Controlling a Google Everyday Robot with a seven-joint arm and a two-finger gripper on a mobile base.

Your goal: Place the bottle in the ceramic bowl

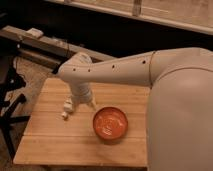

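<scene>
one wooden table [55,145], one arm [115,70], one gripper [80,105], one bottle [65,110] and one ceramic bowl [110,123]: that is the full count of what matters here.

the arm is pale and thick. it reaches from the robot's large rounded body [182,120] on the right, across the table's far edge, and bends down at a rounded joint over the left half of the tabletop. the gripper hangs below that joint, pointing down at the wood, left of the bowl and a little farther back. whether the gripper is apart, together or clamped on something cannot be told from this view.

the bottle is a small, slim, pale thing just at the gripper's left side, close against it, with its length leaning a little off upright. its lower end is at or just above the wood; which of the two cannot be told, nor whether the gripper has hold of it. it is outside the bowl, near it but clearly apart, with the gripper between them.

the ceramic bowl is the only container. it is round, shallow, glossy orange-red, and sits on the table near the middle, toward the front. its inside shows only glaze with faint light markings.

behind the table a long dark ledge [30,42] runs at an angle, with one small pale object [35,33] on it. one dark stand [10,107] is at the left edge beside the table.
</scene>
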